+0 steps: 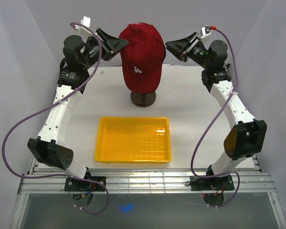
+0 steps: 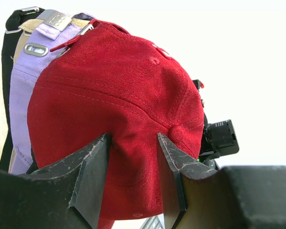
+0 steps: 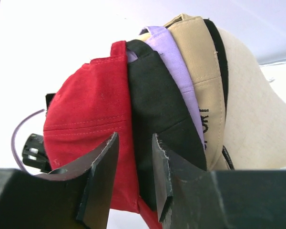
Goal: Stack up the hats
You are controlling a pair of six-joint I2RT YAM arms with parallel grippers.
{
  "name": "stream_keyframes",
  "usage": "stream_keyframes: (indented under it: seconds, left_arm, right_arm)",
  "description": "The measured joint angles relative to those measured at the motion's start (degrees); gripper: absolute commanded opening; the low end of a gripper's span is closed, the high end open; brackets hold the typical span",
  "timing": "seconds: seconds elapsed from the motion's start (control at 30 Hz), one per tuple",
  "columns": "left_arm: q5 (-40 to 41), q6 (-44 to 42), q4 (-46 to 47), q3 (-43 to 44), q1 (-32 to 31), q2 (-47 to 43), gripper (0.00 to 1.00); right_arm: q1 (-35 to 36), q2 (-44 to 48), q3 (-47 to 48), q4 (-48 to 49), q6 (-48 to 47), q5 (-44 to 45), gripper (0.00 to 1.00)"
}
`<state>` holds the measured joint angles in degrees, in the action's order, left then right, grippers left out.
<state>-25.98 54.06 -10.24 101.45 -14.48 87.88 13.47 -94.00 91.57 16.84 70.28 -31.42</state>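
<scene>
The five hats sit stacked on the cream mannequin head (image 3: 260, 109). The red cap with the white "LA" logo (image 1: 142, 55) is outermost. In the right wrist view the red cap (image 3: 86, 119), black cap (image 3: 152, 95), lavender cap (image 3: 174, 62) and tan cap (image 3: 200, 62) overlap in that order. The left wrist view shows the red cap (image 2: 114, 95), lavender cap (image 2: 19, 95), tan strap (image 2: 26, 26) and black cap (image 2: 9, 52). My left gripper (image 1: 118, 45) (image 2: 133, 138) is open at the stack's left side. My right gripper (image 1: 170, 46) (image 3: 135, 136) is open just right of it.
A yellow plastic tray (image 1: 105, 143) lies on the white table in front of the mannequin's dark round base (image 1: 143, 98). Grey walls close in the back and both sides. Both arms reach up along the table's left and right edges.
</scene>
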Motion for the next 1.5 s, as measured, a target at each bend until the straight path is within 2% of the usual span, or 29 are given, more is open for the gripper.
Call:
stream_keyframes:
  seconds: [0.47,1.07,1.5]
  left_arm:
    - [-0.22,0.0,-0.02,0.74,0.0,0.07,0.54]
    - [-0.61,0.02,0.13,0.74,0.0,1.03,0.54]
    - [-0.87,0.04,0.26,0.74,0.0,1.09,0.54]
  right_arm:
    - [0.0,-3.5,-2.43,14.45,9.81,-2.43,0.41]
    - [0.0,-5.09,-2.43,22.16,14.88,-3.3,0.42]
    - [0.13,-7.13,-2.43,22.77,15.52,-3.54,0.41]
